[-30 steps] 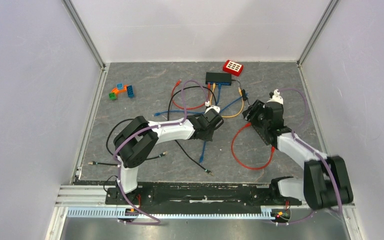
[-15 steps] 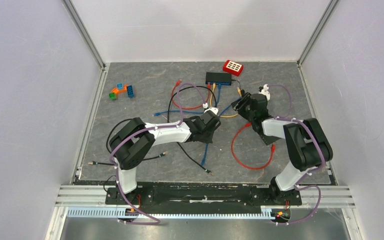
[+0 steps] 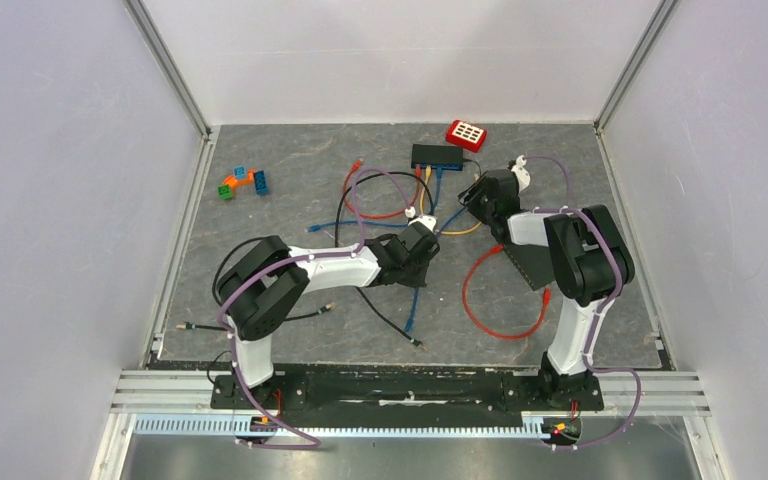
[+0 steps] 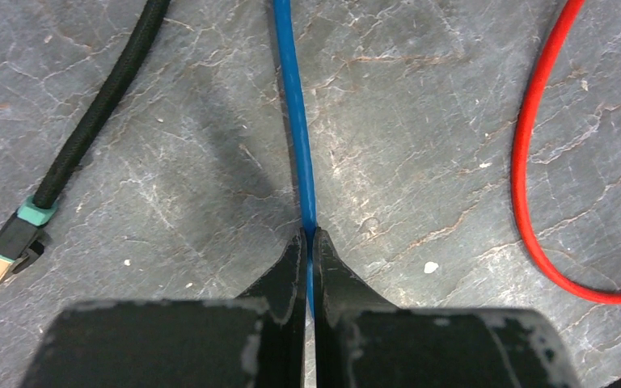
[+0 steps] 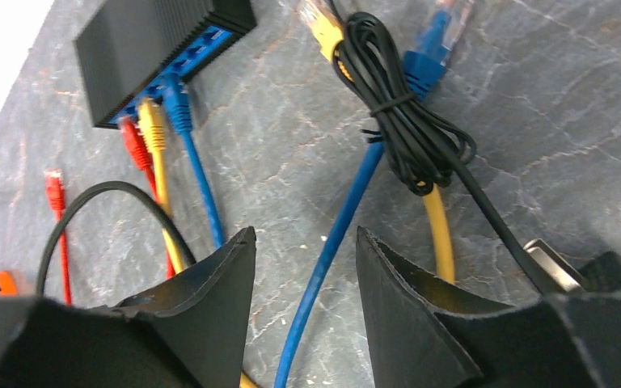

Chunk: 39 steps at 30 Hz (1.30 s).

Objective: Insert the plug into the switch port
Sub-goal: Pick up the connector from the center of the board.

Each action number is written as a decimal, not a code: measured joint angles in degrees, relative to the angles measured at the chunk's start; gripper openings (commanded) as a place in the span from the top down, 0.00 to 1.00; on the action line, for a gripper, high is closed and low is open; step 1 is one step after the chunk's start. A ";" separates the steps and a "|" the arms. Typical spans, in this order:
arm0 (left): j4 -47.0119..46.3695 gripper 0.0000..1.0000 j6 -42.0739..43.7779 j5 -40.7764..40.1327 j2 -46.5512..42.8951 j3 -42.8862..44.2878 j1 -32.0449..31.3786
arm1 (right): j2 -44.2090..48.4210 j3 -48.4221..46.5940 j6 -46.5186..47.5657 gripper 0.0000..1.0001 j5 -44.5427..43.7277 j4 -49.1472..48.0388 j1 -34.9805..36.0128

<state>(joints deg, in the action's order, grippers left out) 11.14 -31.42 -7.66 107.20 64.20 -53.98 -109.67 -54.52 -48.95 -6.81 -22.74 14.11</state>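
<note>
Left hand (image 4: 308,242) clenched on blue cable (image 4: 295,121); right hand (image 5: 303,242) half open, holding nothing

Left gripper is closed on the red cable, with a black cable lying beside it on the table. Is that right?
Not quite: the left gripper is closed on the blue cable, as the left wrist view shows; the red cable lies apart, untouched. The black cable does lie beside it.
</note>
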 measured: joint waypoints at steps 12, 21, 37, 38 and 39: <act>-1.73 0.98 -0.07 0.81 -0.50 -1.18 0.00 | -5.66 -6.58 -1.92 0.91 -1.79 2.86 0.31; -1.70 0.98 -0.07 0.61 -0.76 -1.51 -0.04 | -5.27 -3.69 -2.73 1.00 1.62 -4.87 -0.22; 0.22 0.98 0.20 -2.51 -1.97 -2.25 2.08 | -2.93 0.81 -2.16 1.00 19.17 -26.40 -0.85; 0.92 0.98 0.42 -2.60 -2.32 -2.38 2.51 | -1.49 2.25 -1.79 0.99 19.08 -26.21 -0.96; 2.08 0.98 0.87 -2.78 -2.75 -2.51 3.06 | -0.07 3.39 -1.44 0.99 18.88 -25.57 -0.96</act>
<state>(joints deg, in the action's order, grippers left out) 13.21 -30.55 -10.44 104.44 61.69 -50.92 -109.73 -51.13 -50.39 12.08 -48.31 13.15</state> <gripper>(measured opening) 0.039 0.023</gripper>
